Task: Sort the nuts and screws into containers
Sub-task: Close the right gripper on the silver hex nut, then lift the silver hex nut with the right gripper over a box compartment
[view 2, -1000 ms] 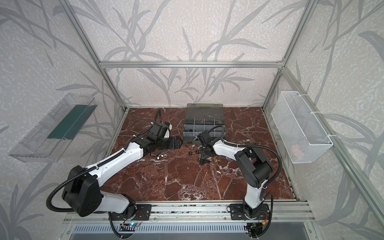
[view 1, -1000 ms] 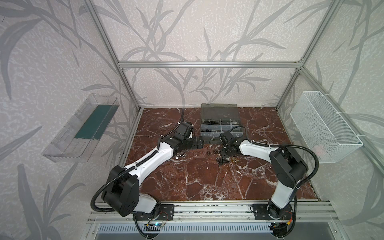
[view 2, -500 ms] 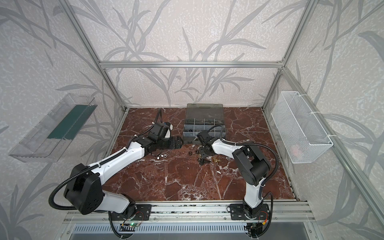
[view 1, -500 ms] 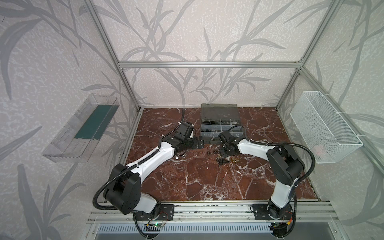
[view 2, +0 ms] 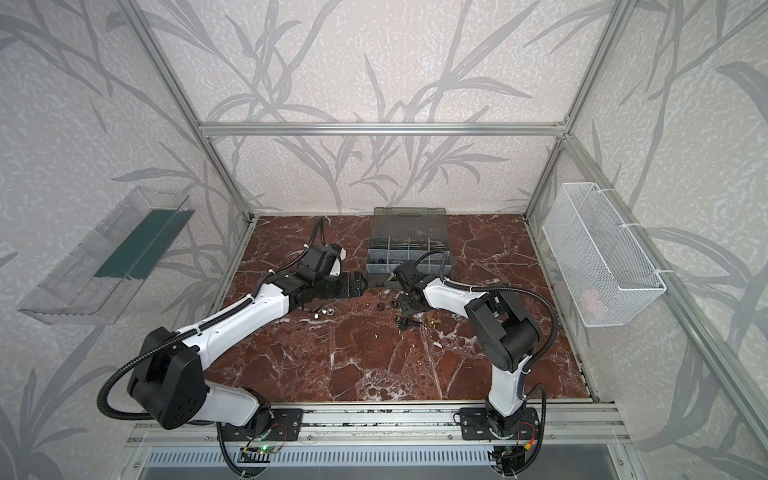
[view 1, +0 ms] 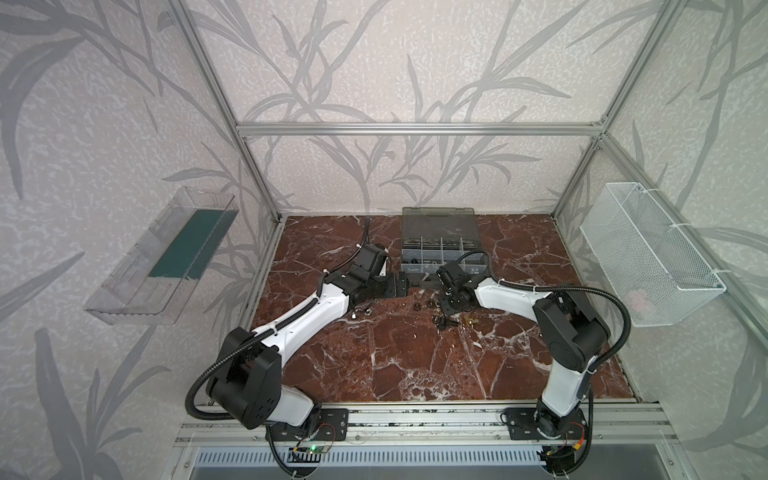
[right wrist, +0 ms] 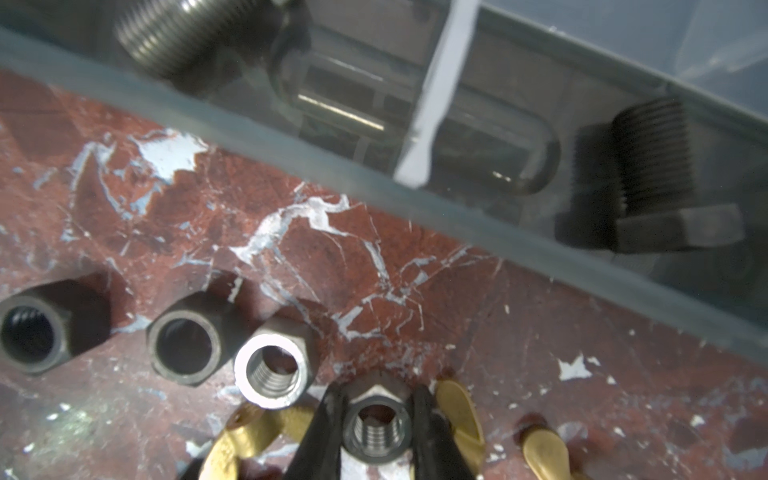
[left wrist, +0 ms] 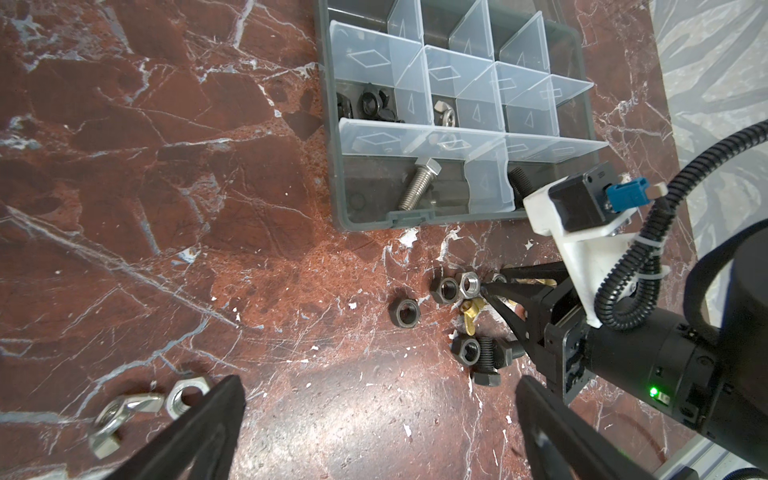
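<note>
with right gripper clamped on grey nut, left gripper spread wide, lift straight, clear of brass wing nuts flanking the fingertips.

The table is glossy red-brown marble-look stone, white-veined and chipped. The case is matt dark grey plastic, and its dividers are smooth clear plastic. The bolt is bright threaded metal. The black nuts are dull metal, the grey nut satin metal, and the wing nuts shiny brass-yellow. The right fingers are matt black.
</note>
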Robot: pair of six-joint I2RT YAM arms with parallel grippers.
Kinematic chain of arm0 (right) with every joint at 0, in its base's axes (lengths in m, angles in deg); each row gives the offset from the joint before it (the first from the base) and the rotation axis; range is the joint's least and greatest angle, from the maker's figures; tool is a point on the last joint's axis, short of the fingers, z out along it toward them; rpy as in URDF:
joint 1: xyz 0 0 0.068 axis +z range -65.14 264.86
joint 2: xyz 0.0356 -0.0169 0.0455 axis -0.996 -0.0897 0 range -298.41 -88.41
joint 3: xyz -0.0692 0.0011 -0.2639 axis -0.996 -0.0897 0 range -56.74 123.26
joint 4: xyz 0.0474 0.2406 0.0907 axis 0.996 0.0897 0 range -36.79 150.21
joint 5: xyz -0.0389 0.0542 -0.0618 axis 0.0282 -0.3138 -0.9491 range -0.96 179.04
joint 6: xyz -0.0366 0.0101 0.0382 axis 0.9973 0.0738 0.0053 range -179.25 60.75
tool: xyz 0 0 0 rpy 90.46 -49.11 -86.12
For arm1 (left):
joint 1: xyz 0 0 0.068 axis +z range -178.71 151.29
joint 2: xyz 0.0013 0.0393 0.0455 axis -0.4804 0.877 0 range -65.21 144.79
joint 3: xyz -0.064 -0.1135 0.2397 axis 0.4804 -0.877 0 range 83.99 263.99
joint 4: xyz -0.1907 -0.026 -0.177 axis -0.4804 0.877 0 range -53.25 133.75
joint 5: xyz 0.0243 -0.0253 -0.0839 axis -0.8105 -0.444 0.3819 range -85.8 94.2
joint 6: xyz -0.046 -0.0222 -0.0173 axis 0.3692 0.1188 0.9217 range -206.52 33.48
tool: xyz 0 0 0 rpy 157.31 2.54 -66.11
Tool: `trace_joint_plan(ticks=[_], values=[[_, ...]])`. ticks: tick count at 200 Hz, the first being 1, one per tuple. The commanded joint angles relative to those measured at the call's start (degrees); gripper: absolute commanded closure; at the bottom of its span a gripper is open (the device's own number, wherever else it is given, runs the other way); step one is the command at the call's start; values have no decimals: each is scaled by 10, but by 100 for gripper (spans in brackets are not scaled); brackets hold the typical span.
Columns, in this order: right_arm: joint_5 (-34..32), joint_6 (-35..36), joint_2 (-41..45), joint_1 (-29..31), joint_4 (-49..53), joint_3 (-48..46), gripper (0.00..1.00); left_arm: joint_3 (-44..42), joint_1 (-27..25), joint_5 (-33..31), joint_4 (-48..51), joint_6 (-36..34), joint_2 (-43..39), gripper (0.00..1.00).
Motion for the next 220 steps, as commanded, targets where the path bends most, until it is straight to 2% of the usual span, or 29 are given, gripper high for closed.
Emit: trace_joint_plan(ticks=[1,53,86,123,162,220], values=[[0,6,34,-4,32,25,80,14,-1,7,-12,5,-12,1],[14,0,82,-16,68,69,81,17,-2,21,-31,11,-17,1],[6,15,100,-46,61,113,80,31,-5,34,-44,14,-12,0],[19,20,37,-94,88,207,80,52,-9,45,-53,9,1,1],[32,24,-45,-121,101,287,79,63,-10,52,-54,2,12,0],[53,25,-131,-136,102,345,79,65,-11,54,-47,-10,24,0]])
